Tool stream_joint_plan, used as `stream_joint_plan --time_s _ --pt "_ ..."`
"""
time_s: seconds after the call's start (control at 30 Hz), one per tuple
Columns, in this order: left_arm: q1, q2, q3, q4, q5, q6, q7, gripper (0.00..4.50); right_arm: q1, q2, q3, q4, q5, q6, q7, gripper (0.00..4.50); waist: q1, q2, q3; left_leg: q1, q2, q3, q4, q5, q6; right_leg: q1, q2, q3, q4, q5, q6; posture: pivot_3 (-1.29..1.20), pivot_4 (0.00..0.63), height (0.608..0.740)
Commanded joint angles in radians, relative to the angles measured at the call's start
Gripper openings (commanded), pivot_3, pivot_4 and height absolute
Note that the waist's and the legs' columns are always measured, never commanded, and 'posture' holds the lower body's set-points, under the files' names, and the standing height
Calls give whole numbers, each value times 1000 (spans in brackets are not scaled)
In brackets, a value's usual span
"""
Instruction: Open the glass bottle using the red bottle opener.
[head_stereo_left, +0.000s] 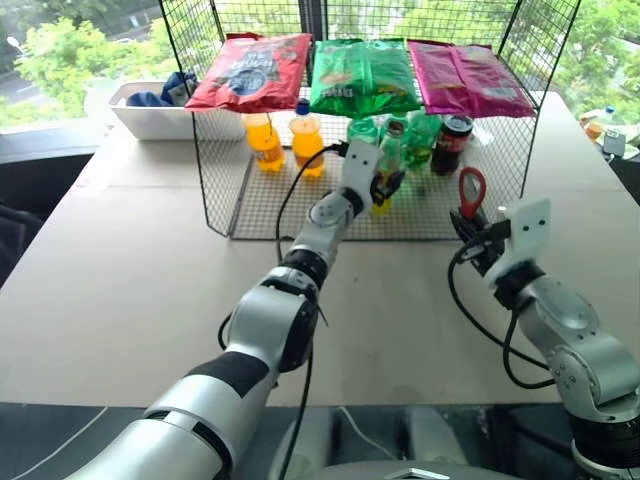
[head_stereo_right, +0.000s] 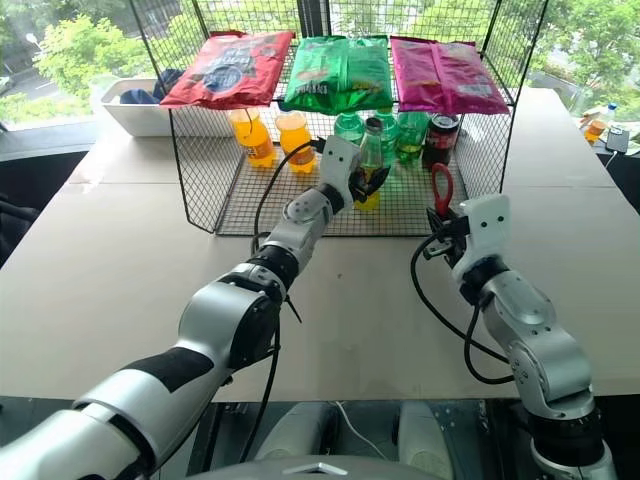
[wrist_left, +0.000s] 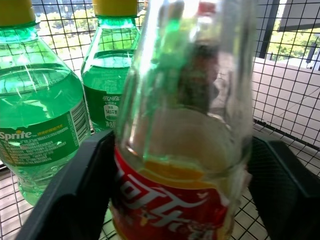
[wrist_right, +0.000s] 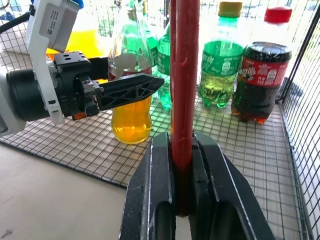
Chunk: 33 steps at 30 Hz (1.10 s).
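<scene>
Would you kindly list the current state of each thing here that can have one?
glass bottle: upright on the wire shelf, capped, between the left tool's fingers.
left tool: fingers either side of the bottle, contact unclear.
red bottle opener: held upright, loop up.
right tool: shut on the opener's handle.
cola bottle: upright, capped.

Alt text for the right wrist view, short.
The right hand clamps the upright red bottle opener. Beyond it, on the wire rack, the left hand brackets the glass bottle, with green bottles and a cola bottle alongside.
</scene>
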Motion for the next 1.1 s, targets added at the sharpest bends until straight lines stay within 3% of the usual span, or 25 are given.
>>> stream_joint_plan --time_s 0.03,0.33,0.47,0.57,0.8,1.0,1.1 --pt "-28 -2 -2 1 25 5 43 2611 -7 12 -9 -16 -24 -31 16 0 -1 0 0 0 0 0 0 0 0 0 0 0 0 0 0 0 150 740" --pt "-51 -13 23 1 18 8 31 2611 -11 42 -11 -14 -61 -30 42 0 -13 0 0 1 0 0 2 0 0 0 0 0 4 0 0 0 150 740" --pt "-32 -7 41 -36 -7 -13 -48 2611 -10 50 -18 -13 -80 -35 47 0 -14 0 0 0 0 0 2 0 0 0 0 0 4 0 0 0 150 740" --pt "15 4 60 -130 -67 -11 -193 2611 -10 54 -22 -8 -91 -42 52 0 -21 0 0 0 0 0 2 0 0 -1 0 0 4 0 0 0 150 740" --pt "229 104 -8 -590 -119 170 -395 2611 -40 63 -28 32 -120 -77 58 0 -34 0 0 -3 2 3 1 0 0 -7 0 3 8 0 0 0 150 740" --pt "480 267 -40 -1118 -207 457 -475 2611 -91 59 -76 89 -184 -146 34 0 -50 0 0 -3 5 7 0 0 0 -10 0 6 11 0 0 0 150 740" --pt "575 321 -19 -1288 -278 614 -466 2611 -114 54 -80 118 -225 -192 29 0 -46 0 0 -3 6 7 0 0 0 -11 -1 5 11 0 -1 0 150 740"
